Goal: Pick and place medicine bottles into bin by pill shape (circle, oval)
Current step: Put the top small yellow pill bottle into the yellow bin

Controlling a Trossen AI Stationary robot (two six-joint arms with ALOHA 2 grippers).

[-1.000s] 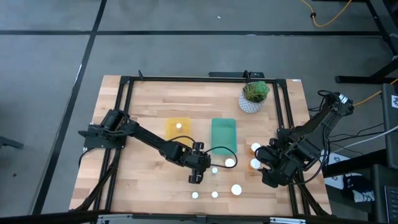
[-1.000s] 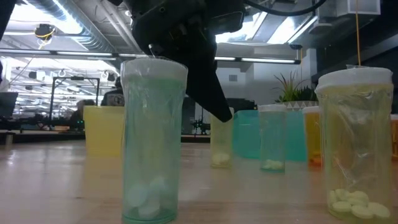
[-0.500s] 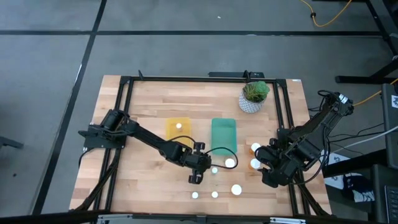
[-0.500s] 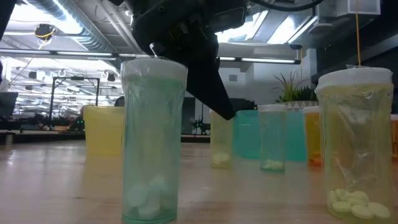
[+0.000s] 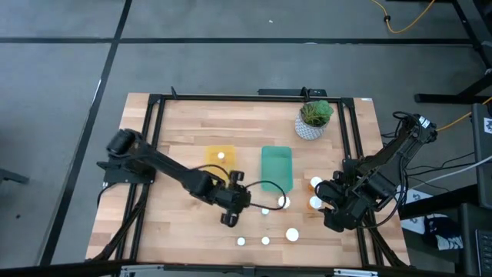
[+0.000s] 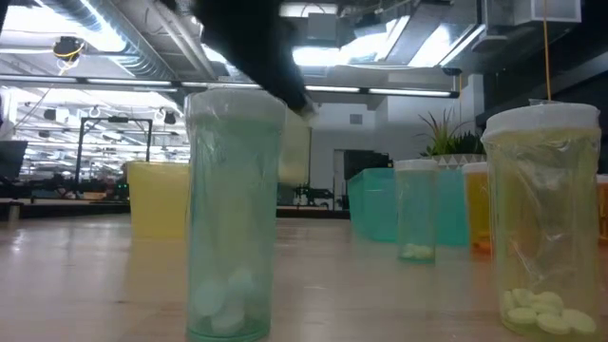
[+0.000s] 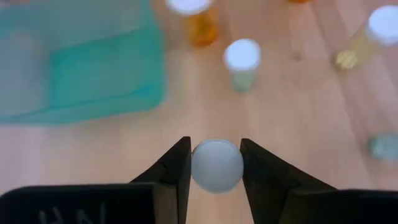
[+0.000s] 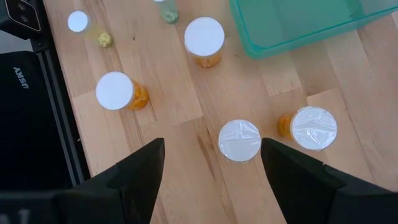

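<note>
The left gripper (image 7: 215,163) is closed on a small bottle (image 7: 216,165) — its white cap sits pinched between the two dark fingers (image 7: 176,167). In the high view this gripper (image 5: 231,217) hangs over the near middle of the counter (image 5: 177,138), just near-left of the green bin (image 5: 276,167) and near the yellow bin (image 5: 221,159). In the low view the held bottle (image 6: 294,150) shows clear of the counter top, behind a tall bottle (image 6: 231,214) of white round pills that stands close to the camera.

The yellow bin lies left of the green one, both around the counter's middle; one white cap (image 5: 220,156) shows inside the yellow bin, while the green bin shows none.

Other bottles stand on the counter: two (image 5: 284,201) just right of the left gripper, three in a row (image 5: 265,241) along the near edge, and a pair near the right arm — at least one orange-bodied (image 5: 316,184).

The right gripper (image 8: 212,163) waits at the near right of the counter, fingers spread wide and holding nothing. Its wrist view looks down on four white-capped orange bottles (image 8: 204,38), one of them (image 8: 239,141) lying between the fingers' line, with a corner of the green bin (image 8: 298,25) beyond.

A white pot with a plant (image 5: 314,119) stands at the far right of the counter, well apart from the bins.
</note>
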